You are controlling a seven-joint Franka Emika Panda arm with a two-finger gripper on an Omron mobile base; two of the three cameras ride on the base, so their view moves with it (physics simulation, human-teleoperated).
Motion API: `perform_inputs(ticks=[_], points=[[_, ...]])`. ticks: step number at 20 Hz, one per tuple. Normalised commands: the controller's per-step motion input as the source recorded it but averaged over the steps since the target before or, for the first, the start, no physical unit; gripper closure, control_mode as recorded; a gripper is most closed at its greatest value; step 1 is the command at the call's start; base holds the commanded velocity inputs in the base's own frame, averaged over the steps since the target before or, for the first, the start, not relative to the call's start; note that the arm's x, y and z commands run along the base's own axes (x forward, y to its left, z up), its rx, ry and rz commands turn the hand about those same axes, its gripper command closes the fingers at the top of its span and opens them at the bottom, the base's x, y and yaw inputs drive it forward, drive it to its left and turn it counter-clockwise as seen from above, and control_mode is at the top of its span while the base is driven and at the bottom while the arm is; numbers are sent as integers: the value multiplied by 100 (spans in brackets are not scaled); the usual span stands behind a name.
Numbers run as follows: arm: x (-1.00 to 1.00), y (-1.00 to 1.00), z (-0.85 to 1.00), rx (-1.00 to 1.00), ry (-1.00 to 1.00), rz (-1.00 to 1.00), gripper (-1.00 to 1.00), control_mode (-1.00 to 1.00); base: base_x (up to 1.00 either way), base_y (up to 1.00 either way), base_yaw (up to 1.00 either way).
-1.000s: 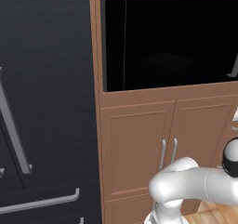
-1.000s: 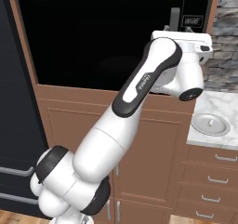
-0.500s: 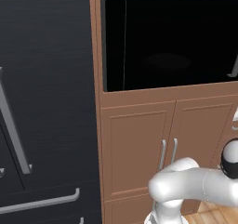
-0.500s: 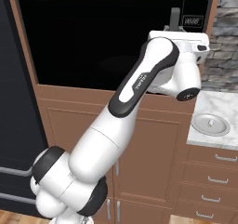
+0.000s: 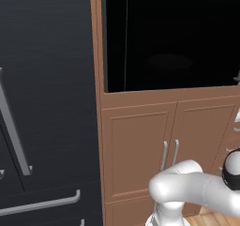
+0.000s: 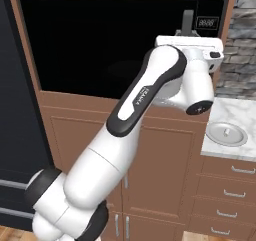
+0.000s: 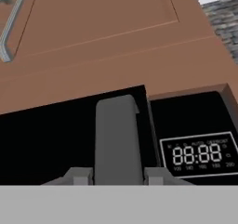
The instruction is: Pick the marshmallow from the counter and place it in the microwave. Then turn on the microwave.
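Pincer (image 7: 118,175) clamps the microwave (image 6: 115,40) door handle (image 7: 117,139).
Door step underway; next, swing that handle along the door's arc.

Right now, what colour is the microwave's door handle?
Grey. The door handle shows best in the hand view, against the black microwave.

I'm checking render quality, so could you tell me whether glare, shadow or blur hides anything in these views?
Left base view: the microwave cavity is near-black, its interior unreadable. Right base view: even light, no glare; the sink basin is sharp. Hand view: the display digits and door handle look soft.
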Motion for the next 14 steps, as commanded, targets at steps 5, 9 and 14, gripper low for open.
perform_inputs(ticks=[5,9,14], points=[[-51,1,0,0,0,5,100,-100,0,0,0],[-59,2,0,0,0,6,100,-100,0,0,0],[-64,2,0,0,-1,5,100,-100,0,0,0]])
